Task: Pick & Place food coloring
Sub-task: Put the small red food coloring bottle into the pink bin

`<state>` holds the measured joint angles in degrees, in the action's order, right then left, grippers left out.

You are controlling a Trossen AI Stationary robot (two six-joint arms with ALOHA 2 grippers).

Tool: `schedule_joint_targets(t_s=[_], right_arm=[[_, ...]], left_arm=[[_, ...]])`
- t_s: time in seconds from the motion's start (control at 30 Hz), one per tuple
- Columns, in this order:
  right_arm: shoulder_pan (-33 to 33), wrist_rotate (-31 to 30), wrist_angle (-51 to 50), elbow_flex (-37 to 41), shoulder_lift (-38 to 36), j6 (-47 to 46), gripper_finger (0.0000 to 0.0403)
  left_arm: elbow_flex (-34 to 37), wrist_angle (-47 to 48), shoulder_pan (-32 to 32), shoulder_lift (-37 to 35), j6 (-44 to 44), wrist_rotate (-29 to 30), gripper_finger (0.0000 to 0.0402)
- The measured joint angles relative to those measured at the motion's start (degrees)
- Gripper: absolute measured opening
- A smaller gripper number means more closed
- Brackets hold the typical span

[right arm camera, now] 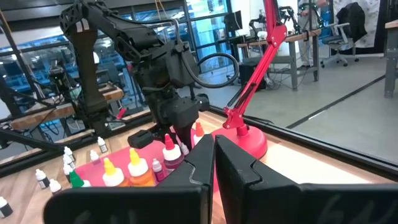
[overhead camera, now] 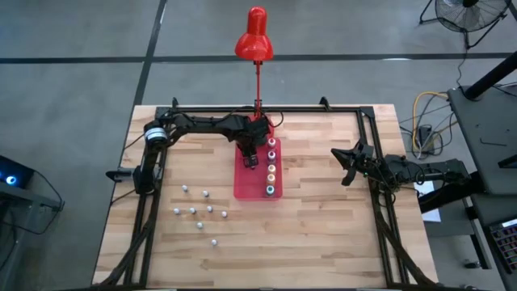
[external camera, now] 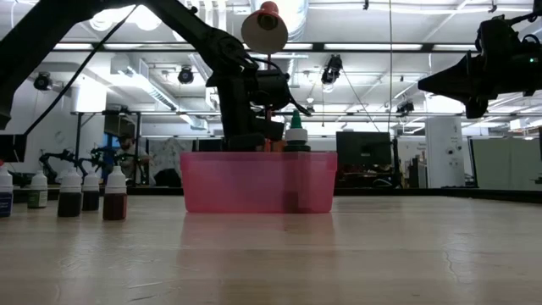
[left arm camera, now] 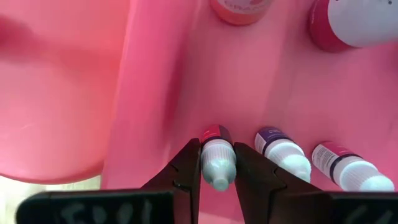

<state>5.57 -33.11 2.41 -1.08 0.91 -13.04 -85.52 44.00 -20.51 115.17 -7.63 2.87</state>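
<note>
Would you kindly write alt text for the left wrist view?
The left gripper has its dark fingers around a small whitish-capped bottle standing in the red tray. Two similar bottles stand beside it.

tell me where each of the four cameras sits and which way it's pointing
High view: above the table, looking straight down; both arms show, the left gripper over the red tray.
Low view: at tabletop height, looking level across; the tray and the left arm.
Left wrist view: on the left arm, looking down into the tray; its fingers flank a small bottle.
Right wrist view: on the right arm, looking across past the shut right gripper.
Shared: all show the tray.
</note>
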Motion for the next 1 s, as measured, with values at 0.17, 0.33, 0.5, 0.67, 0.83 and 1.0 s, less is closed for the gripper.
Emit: schedule_joint_targets(t_s=[0.17,0.33,0.5,0.67,0.83,1.0], right_arm=[[0.02,0.0,0.01,0.0,0.0,0.0,0.0009],[0.02,-0.01,0.0,0.0,0.0,0.0,0.0009],[0.02,0.0,-0.01,0.0,0.0,0.0,0.0009],[0.02,0.0,-0.01,-0.01,0.0,0.0,0.0009],[0.06,0.0,-0.02,-0.01,0.0,-0.01,0.0009],[0.06,-0.01,-0.02,0.0,0.0,0.0,0.0009]], left_arm=[[0.02,0.14,0.0,0.01,0.24,-0.06,0.0055],[0.02,0.15,0.11,0.01,0.28,-0.22,0.0068],[0.02,0.17,0.12,0.01,0.3,-0.17,0.0108],[0.02,0.28,0.15,0.01,0.39,-0.15,0.0132],[-0.1,1.03,0.15,-0.08,0.39,0.07,0.0135],[-0.7,2.11,0.15,-1.0,0.37,0.07,0.0135]])
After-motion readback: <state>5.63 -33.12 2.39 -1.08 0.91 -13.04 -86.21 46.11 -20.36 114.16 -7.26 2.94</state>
